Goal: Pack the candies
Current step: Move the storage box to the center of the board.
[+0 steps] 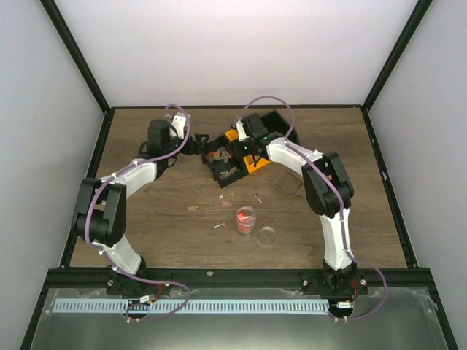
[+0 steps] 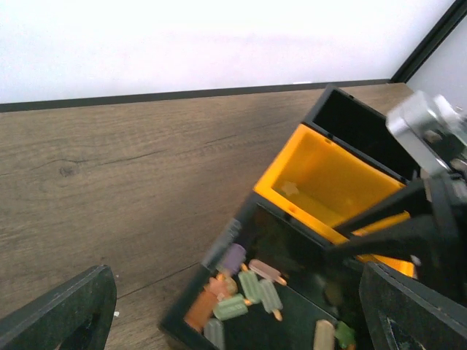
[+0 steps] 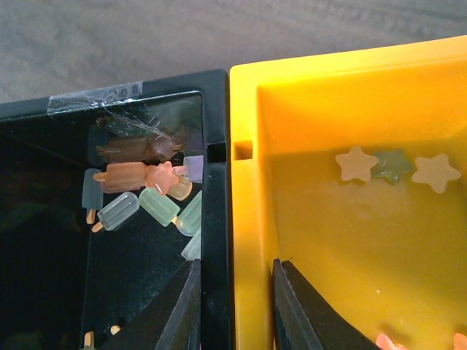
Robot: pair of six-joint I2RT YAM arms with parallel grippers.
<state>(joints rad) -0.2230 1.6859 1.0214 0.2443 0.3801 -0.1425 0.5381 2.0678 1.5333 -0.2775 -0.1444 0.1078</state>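
1. Right wrist view: the right two-finger gripper (image 3: 235, 266) is clamped on the touching bin walls (image 3: 244, 219) of the black plastic bin (image 3: 215, 109) and the orange plastic bin (image 3: 328, 69).
2. The left two-finger gripper (image 2: 237, 292) is held wide apart over the black plastic bin.
3. Tiny coloured candies (image 3: 146, 197) are seen in both bins, in the small clear cup (image 1: 246, 220) and on the brown wooden table (image 1: 146, 219).

**Wooden desk with bins, cup and strays**

The brown wooden desk (image 1: 146, 219) carries a black bin (image 1: 217, 173), an orange bin (image 1: 257, 165) and a second black bin (image 1: 279, 121), side by side at its far middle. Nearer stands a small clear cup (image 1: 246, 220), with a round clear lid (image 1: 268, 235) just beside it. A clear square tray (image 1: 289, 184) lies off to the right. A few loose candies (image 1: 226, 203) are scattered between the bins and the cup.
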